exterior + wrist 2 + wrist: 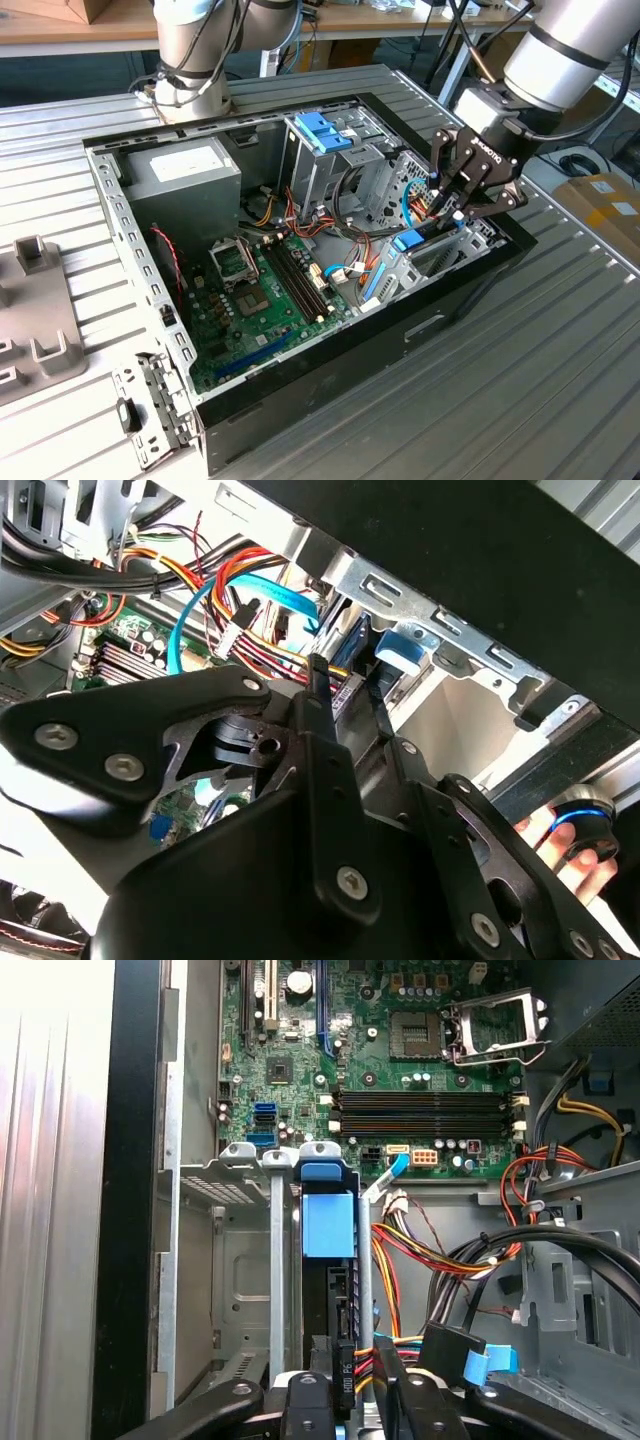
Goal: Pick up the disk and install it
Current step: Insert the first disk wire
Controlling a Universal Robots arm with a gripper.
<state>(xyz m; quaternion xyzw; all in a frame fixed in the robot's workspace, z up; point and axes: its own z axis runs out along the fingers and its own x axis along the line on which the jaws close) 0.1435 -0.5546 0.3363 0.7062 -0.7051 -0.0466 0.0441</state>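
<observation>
- Starting at the exterior view's left: grey fixtures (40,320) sit on the ribbed metal worktop (520,380), well apart from the work and not in the way.
- Open computer case (130,260) lies flat, side panel off. The power supply (185,180) and motherboard (250,300) fill its left and middle.
- Upright drive cage (320,170) with a blue handle piece (325,130) stands mid-case, near the bay but apart from the tool.
- The disk (408,240) is off the worktop and stands on edge in the bay at the case's right end. In the first wrist view its light-blue carrier (328,1222) sits between the bay's metal rails (280,1260).
- Judged progress: pick-up done, insertion well along. I cannot tell whether it is fully seated.
- Tool (452,212) hangs right over the disk's near end, which lies at its tip in the first wrist view (352,1400). Whether it is pinching or spread, cannot tell.
- Room is tight: bay rails close on both flanks of the disk, and a bundle of orange, red and black cables (440,1260) is just beside it on the motherboard side.
- The case's black right wall (500,250) is just beside the tool on the exterior view's right. Beyond it the worktop is open.
- In the second wrist view a person's hand (560,850) shows outside that wall.
</observation>
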